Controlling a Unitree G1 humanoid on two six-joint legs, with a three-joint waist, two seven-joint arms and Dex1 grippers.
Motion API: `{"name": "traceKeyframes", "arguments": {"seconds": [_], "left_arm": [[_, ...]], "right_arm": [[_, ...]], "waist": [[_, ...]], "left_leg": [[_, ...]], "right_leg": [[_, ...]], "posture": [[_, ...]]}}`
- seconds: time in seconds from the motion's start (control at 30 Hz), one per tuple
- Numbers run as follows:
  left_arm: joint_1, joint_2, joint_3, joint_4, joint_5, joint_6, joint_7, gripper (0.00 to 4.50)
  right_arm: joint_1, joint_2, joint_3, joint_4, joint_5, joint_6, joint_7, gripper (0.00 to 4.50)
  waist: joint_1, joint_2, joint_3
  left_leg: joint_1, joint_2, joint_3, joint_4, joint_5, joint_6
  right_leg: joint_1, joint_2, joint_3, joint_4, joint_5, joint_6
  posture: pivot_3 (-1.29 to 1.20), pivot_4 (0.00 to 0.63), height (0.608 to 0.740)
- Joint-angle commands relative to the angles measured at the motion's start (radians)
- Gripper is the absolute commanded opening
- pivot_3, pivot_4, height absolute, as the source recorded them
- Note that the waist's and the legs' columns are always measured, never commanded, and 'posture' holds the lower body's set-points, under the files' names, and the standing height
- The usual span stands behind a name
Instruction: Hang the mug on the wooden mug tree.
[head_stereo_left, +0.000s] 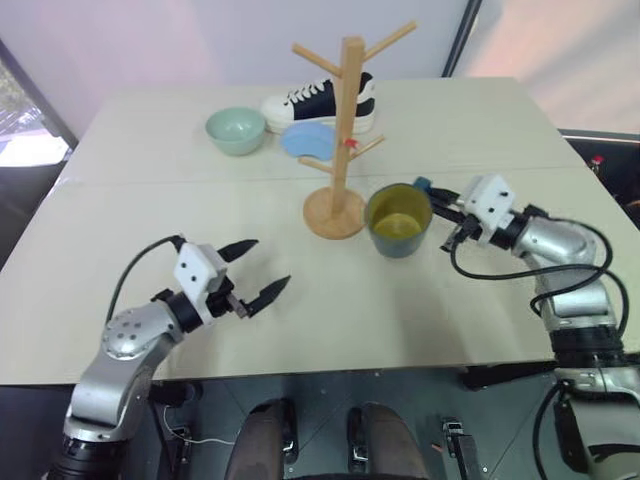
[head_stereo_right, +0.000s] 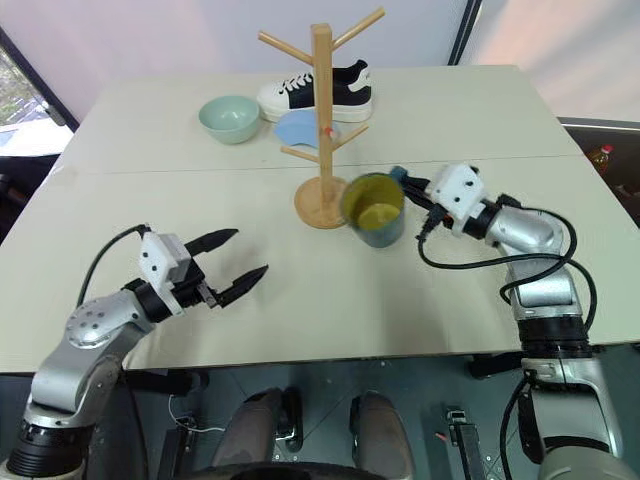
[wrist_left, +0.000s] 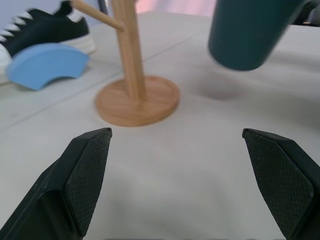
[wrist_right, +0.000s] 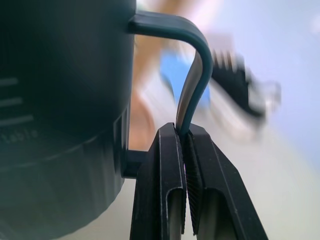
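While the left claw (head_stereo_left: 252, 270) waits wide open and empty, the right claw (head_stereo_left: 437, 203) pinches the mug (head_stereo_left: 398, 221) by its handle, leaving the loop free for the mug tree (head_stereo_left: 343, 130).

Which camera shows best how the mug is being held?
The right wrist view: the right gripper pinches the handle of the mug. Both eye views show it lifted beside the wooden mug tree; the left wrist view shows the lower part of its side wall.

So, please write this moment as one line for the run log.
step: carry mug to tree | right hand: shut on mug handle, mug lifted | left hand: open, idle | tree: pegs bare
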Motion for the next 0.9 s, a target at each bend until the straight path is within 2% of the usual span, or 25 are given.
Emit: {"name": "traceKeyframes", "arguments": {"seconds": [0.03, 0.23, 0.37, 0.53, 0.9], "left_arm": [[-0.039, 0.031, 0.049, 0.0, -0.023, -0.014, -0.027, 4.5], [-0.104, 0.072, 0.087, -0.036, -0.1, 0.042, -0.055, 4.5], [-0.12, 0.092, 0.123, -0.104, -0.217, 0.12, -0.057, 4.5], [-0.139, 0.106, 0.144, -0.152, -0.281, 0.172, -0.028, 4.5], [-0.169, 0.111, 0.152, -0.154, -0.306, 0.18, -0.007, 4.5]], "right_arm": [[-0.064, -0.027, 0.038, -0.213, -0.04, 0.218, -0.041, 0.03], [-0.217, -0.01, 0.118, -0.257, -0.108, 0.429, -0.094, 0.03], [-0.277, 0.01, 0.15, -0.247, -0.126, 0.504, -0.105, 0.03], [-0.302, 0.018, 0.163, -0.215, -0.141, 0.522, -0.116, 0.03], [-0.36, 0.074, 0.214, -0.108, -0.186, 0.485, -0.142, 0.03]], "waist": [[0.001, -0.001, 0.0], [0.0, -0.001, 0.0], [-0.002, -0.001, 0.0], [-0.001, -0.001, 0.0], [-0.002, -0.001, 0.0]], "left_leg": [[0.0, 0.0, 0.0, 0.0, 0.0, -0.001], [-0.004, -0.001, 0.0, 0.0, 0.0, -0.001], [-0.01, -0.001, 0.0, 0.001, 0.003, 0.0], [-0.012, -0.002, 0.0, 0.001, 0.005, -0.003], [-0.011, -0.001, 0.0, 0.003, 0.007, -0.001]], "right_leg": [[0.0, 0.0, 0.0, 0.0, 0.0, 0.0], [-0.004, -0.002, 0.0, -0.001, 0.0, -0.002], [-0.008, -0.002, -0.001, -0.002, 0.001, -0.001], [-0.01, -0.001, -0.001, -0.001, 0.001, -0.001], [-0.009, 0.001, -0.001, 0.001, 0.002, 0.001]], "posture": [[0.0, 0.15, 0.73], [0.0, 0.15, 0.73], [0.0, 0.15, 0.73], [0.0, 0.15, 0.73], [0.0, 0.15, 0.73]]}}
